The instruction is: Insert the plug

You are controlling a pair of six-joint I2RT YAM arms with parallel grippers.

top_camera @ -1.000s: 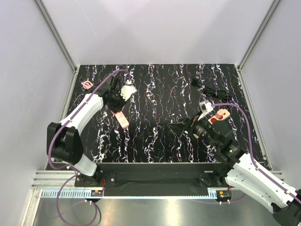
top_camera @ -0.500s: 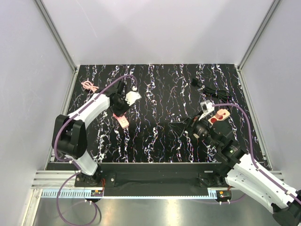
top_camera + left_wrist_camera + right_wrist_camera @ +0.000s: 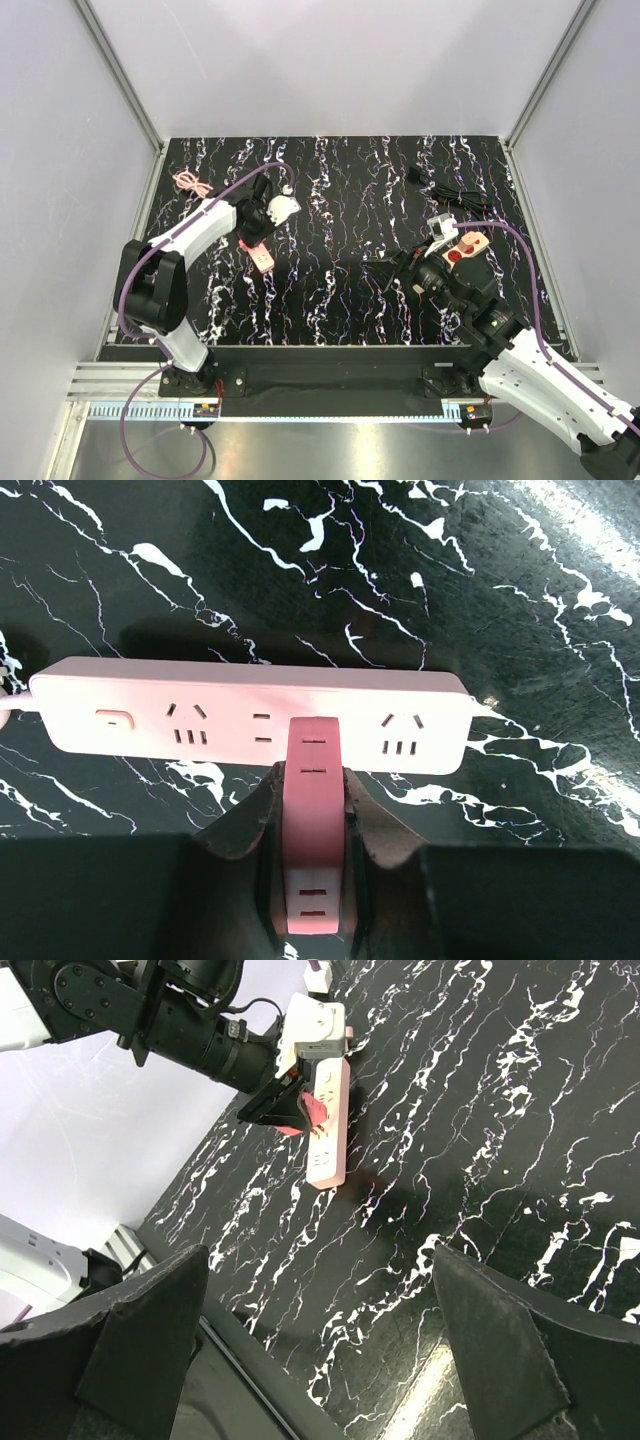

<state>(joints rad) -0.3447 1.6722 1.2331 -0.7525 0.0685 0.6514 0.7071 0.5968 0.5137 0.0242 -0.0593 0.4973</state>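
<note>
The plug [image 3: 313, 825] is being gripped lengthwise in the clenched left tool [image 3: 311, 790]. Its far tip is being presented over the middle of the pink power strip [image 3: 150, 720], which is lying crosswise on the table [image 3: 450, 580]. The right tool [image 3: 325, 1340] is being held released, well apart.

Black white-veined marble tabletop [image 3: 340, 200], plain pale walls [image 3: 330, 60], aluminium corner posts [image 3: 118, 75]

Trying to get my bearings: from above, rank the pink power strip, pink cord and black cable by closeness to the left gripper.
1. Pink power strip, just beneath the left gripper, which holds the plug.
2. Pink cord, far-left corner.
3. Black cable, far right side.
</note>
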